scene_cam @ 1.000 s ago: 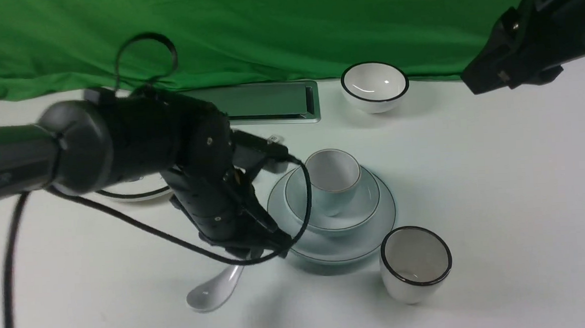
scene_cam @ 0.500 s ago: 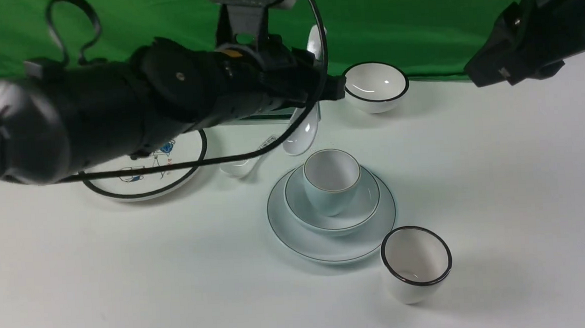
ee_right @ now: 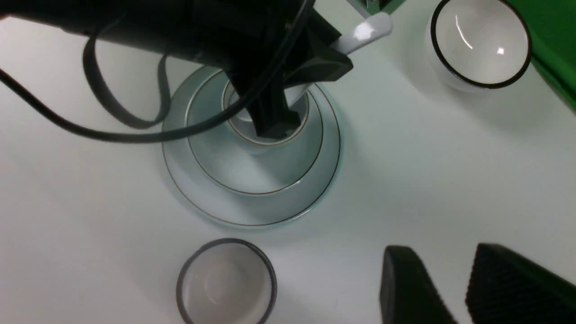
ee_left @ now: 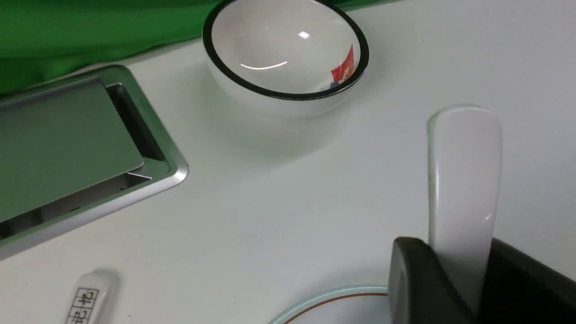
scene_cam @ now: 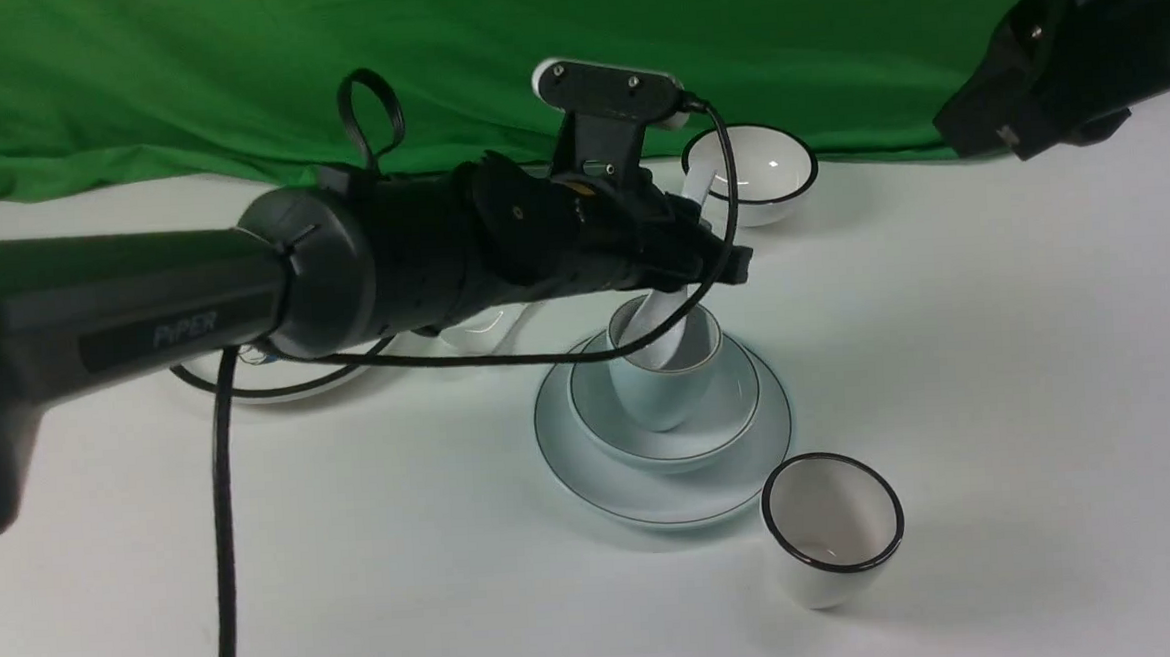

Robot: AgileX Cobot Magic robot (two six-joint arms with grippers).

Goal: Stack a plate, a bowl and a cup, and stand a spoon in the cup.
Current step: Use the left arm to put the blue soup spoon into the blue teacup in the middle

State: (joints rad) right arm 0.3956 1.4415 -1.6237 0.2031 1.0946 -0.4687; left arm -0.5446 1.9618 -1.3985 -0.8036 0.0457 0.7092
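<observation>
Far left: black-rimmed plate (scene_cam: 287, 376) on the table (scene_cam: 999, 397), mostly hidden behind left arm (scene_cam: 144, 312).
Just beside it: marked spoon (ee_left: 90, 297) lying flat, printed handle end showing in the left wrist view.
Left gripper (scene_cam: 692, 263): above the stack, fingers (ee_left: 416, 283) pinching the spoon (scene_cam: 667, 326) at mid-handle. Handle tip poking out past the fingers.
Spoon: tilted, scoop end down inside the cup (scene_cam: 660, 390), handle leaning up and away toward the green cloth (scene_cam: 529, 31). Can't tell whether the scoop touches the cup floor.
Stack, centre of the table: cup upright in the bowl (scene_cam: 720, 422), bowl on the plate (scene_cam: 654, 490). All three roughly concentric.
Near side, just beside the plate rim: black-rimmed cup (scene_cam: 834, 531), upright, apart from the plate.
Far side, near the cloth edge: black-rimmed bowl (scene_cam: 752, 172), upright, small red mark inside its rim.
Far right: right gripper (ee_right: 450, 292) raised well clear of the stack, fingers (ee_right: 407, 288) spread, nothing between them.
</observation>
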